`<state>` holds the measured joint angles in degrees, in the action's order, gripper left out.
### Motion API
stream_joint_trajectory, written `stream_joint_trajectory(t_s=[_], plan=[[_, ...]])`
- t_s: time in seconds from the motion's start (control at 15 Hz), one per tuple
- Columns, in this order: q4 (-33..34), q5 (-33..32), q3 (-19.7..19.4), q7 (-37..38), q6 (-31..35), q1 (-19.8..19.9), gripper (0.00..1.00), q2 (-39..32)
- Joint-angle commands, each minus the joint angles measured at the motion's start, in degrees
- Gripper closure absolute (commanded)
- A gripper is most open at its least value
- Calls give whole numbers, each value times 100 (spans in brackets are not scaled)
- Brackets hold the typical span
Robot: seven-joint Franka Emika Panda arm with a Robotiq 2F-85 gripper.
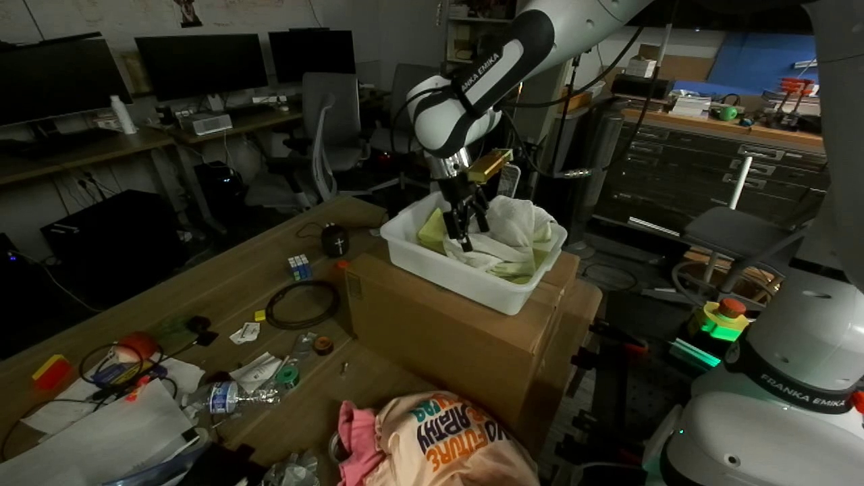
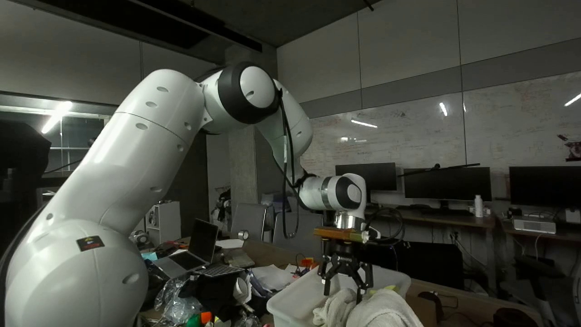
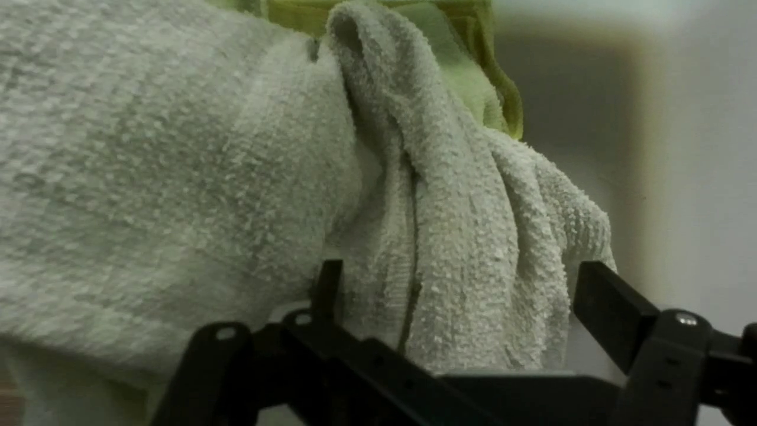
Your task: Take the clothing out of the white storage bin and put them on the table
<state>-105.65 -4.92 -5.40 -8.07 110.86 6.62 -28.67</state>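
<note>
The white storage bin (image 1: 452, 278) stands on a cardboard box and also shows in an exterior view (image 2: 290, 302). In it lies a bunched off-white terry cloth (image 1: 509, 223), which fills much of the wrist view (image 3: 177, 177). Yellow-green cloth (image 1: 433, 231) lies beside and under it and shows at the top of the wrist view (image 3: 473, 77). My gripper (image 1: 475, 237) points down into the bin, and it shows from another side in an exterior view (image 2: 343, 295). In the wrist view its fingers (image 3: 461, 269) are wide apart, with folds of the off-white cloth between or below them; contact is unclear.
The cardboard box (image 1: 439, 337) stands on the wooden table (image 1: 270, 371). A peach printed garment (image 1: 459, 439) and a pink cloth (image 1: 358, 435) lie in front of it. A coiled cable (image 1: 302, 305), a cube puzzle (image 1: 300, 267), a bottle (image 1: 226, 397) and papers lie on the table.
</note>
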Motion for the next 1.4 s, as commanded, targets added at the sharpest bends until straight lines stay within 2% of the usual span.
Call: stream_joint_trajectory(t_s=[0.0,0.33,0.93,1.0,1.07,1.13,1.33], plan=[[41,99,109,-282,277,126,0,36],[161,84,122,-424,389,138,0,-73],[860,92,99,-346,-106,184,0,-735],[927,98,104,-353,-143,198,25,-791],[999,100,109,-375,-200,216,26,-837],[1054,119,114,-359,-232,228,32,-869],[1172,134,120,-366,-345,261,58,-906]])
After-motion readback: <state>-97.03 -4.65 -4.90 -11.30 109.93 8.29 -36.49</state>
